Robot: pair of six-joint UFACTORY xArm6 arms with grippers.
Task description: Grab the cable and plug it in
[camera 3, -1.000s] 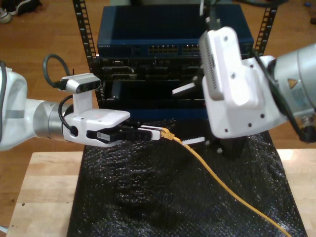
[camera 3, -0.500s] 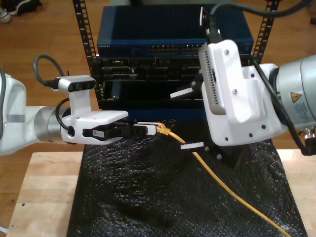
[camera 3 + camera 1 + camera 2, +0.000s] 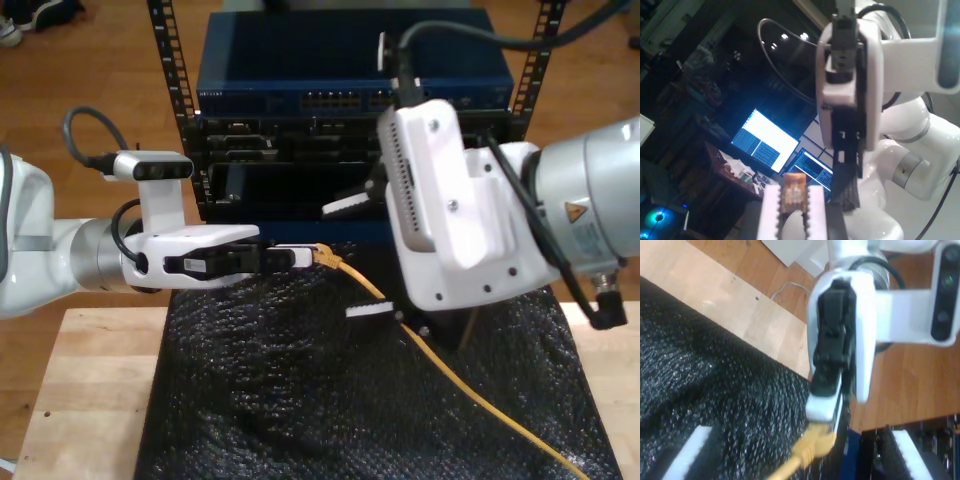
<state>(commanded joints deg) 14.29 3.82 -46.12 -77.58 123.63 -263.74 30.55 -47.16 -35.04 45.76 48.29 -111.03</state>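
First pincer: my first gripper is pinched on the plug at the tip of the cable. In the first wrist view you can see the plug sitting between the two white ribbed fingers.

Second pincer: my second gripper is spread wide. One white finger is in front of the rack and the other finger is high over the black mat. The cable passes between them, and you cannot tell whether either finger touches it.

Change, first arm: over the last second, my first gripper has slid a little toward the exterior view's left and the plug has gone with it.

Change, second arm: my second gripper has swung clearly toward the exterior view's left and come lower. Its white body now covers more of the rack front.

First arm pose: it reaches in level from the exterior view's left with its fingers pointing toward that view's right. Its camera block stands upright above the wrist.

Second arm pose: it comes in from the exterior view's right with its gripper body tilted down toward the mat.

Cable: from the plug it runs over the mat to the exterior view's lower right edge.

Behind: the blue switch sits in the rack, its row of ports facing you, well apart from the plug.
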